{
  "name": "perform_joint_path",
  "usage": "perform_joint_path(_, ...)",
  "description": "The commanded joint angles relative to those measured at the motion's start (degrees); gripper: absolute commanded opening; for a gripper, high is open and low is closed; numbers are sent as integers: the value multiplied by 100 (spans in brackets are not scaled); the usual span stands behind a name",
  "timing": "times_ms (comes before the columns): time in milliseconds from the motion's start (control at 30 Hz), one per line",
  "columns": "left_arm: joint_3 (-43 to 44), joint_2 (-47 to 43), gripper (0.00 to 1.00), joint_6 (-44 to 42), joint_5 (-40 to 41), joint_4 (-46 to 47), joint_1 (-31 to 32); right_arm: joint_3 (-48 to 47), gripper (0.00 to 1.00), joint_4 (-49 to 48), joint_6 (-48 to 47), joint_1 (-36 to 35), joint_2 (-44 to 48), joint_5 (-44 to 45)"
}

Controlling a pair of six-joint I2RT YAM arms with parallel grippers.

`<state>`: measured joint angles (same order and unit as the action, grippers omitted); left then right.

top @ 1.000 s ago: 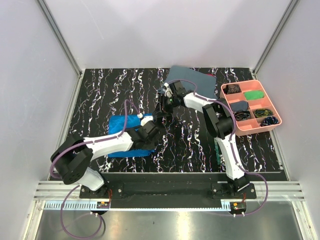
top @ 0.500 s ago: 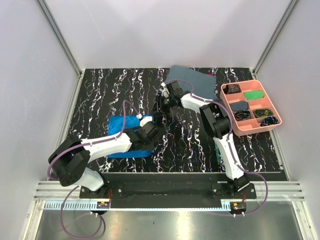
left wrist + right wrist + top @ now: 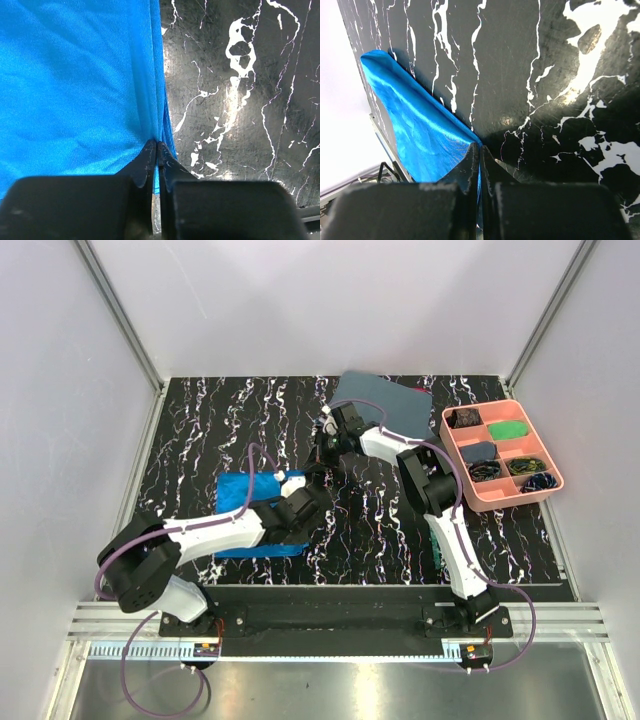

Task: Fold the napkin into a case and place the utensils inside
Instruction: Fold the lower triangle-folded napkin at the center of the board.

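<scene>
Both claws are clenched on the napkin [image 3: 240, 490], which lies left of middle on the bench [image 3: 200, 430]. The left claw [image 3: 158, 145] pinches its right-hand edge, where the cloth bunches into a few thin layers. The right claw [image 3: 480, 146], reaching across from the other side, nips the cloth farther back, and it runs away from the tips as a shiny blue strip. Two grips along one side look like the way to lift that edge and carry it over evenly, so I read this as a fold in the making; no narrow case is formed yet.

The bench is black with white marbling and glossy enough to throw glare, so thin cloth may well slide on it. Pale walls [image 3: 300, 310] close in three sides. A grey cloth [image 3: 385, 398] lies at the back and a pink tray [image 3: 520, 500] to the right, both well apart from the napkin. The utensils I cannot make out with any certainty
</scene>
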<state>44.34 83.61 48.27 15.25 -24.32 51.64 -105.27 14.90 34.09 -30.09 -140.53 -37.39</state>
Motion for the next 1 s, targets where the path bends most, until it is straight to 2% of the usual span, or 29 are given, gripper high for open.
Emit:
perform_joint_path(0,-31,120,0,130,233,120,162,-204,0,145,-130,-50,-176,408)
perform_joint_path(133,84,226,1,209,198,102,285,-336,0,251,-261,-50,-247,355)
perform_joint_path(167,93,130,12,226,181,111,303,-336,0,294,-314,-50,-212,381)
perform_joint_path(233,119,-46,21,244,181,120,321,-362,0,496,-542,-41,-168,434)
perform_joint_path(267,128,-273,32,218,163,111,321,-336,0,575,-622,-32,-89,469)
perform_joint_path(400,215,-837,58,25,-12,120,303,-143,0,891,-1017,38,174,452)
perform_joint_path(467,303,-1143,63,-11,-74,-55,277,-134,1,1085,-1307,73,271,495)
perform_joint_path(533,321,-1382,68,-28,-92,-213,189,-47,12,1331,-1518,91,385,697)
perform_joint_path(567,313,-1653,68,-37,-83,-275,145,24,22,1358,-1554,117,534,819)
perform_joint_path(600,304,-1803,69,-63,-83,-389,23,103,38,1402,-1624,126,640,1064)
perform_joint_path(767,128,-2865,67,-248,-302,-767,-741,726,53,1595,-1616,117,1456,1778)
perform_joint_path(800,93,-3033,67,-292,-346,-820,-1056,849,65,1656,-1546,117,1571,1805)
perform_joint_path(833,58,-3174,67,-379,-416,-907,-1216,1146,99,1657,-1493,117,1677,1727)
perform_joint_path(900,49,-3535,67,-494,-671,-1065,-1741,1552,100,1422,-1283,65,1976,1063)
perform_joint_path(967,66,-3781,67,-643,-873,-1137,-2033,2220,100,1148,-1089,-102,2300,830)
